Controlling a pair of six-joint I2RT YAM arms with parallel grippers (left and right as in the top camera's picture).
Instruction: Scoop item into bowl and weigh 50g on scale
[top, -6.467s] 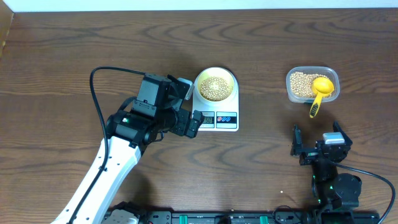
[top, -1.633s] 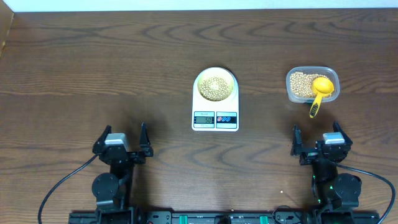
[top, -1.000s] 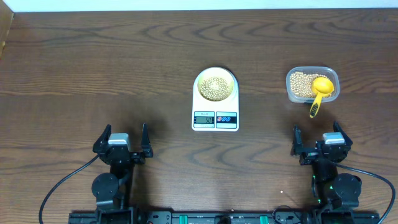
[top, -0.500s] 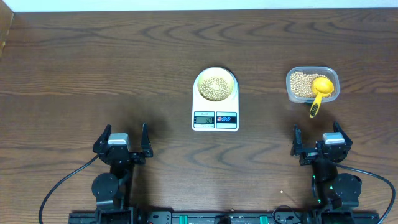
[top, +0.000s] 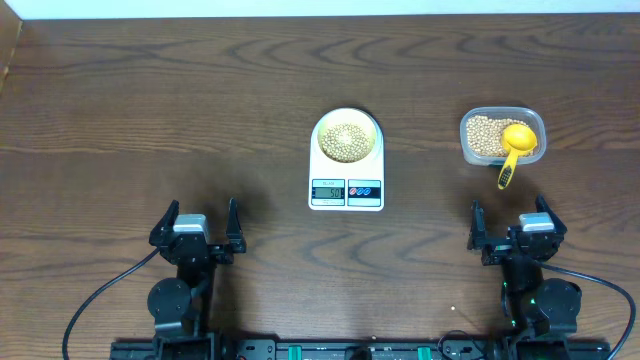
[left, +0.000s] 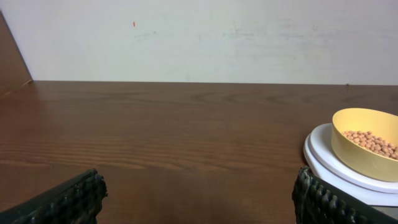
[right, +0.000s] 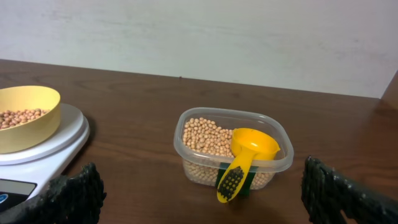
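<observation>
— Bright or dim?
— Bright and even from above, all over the table (top: 120, 100). Only soft, faint shadows.
— Any glare?
— Just a pale shine on the wood, seen from the wrists.
— Sharp?
— Sharp overhead, softer and a bit grainy down low.

Scale (top: 346, 203) digits (top: 328, 191) illegibly small

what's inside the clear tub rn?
The clear tub holds tan beans and a yellow scoop. The scoop's cup rests on the beans and its handle hangs out over the near rim. The beans beneath the cup and the tub's floor are covered.
</observation>
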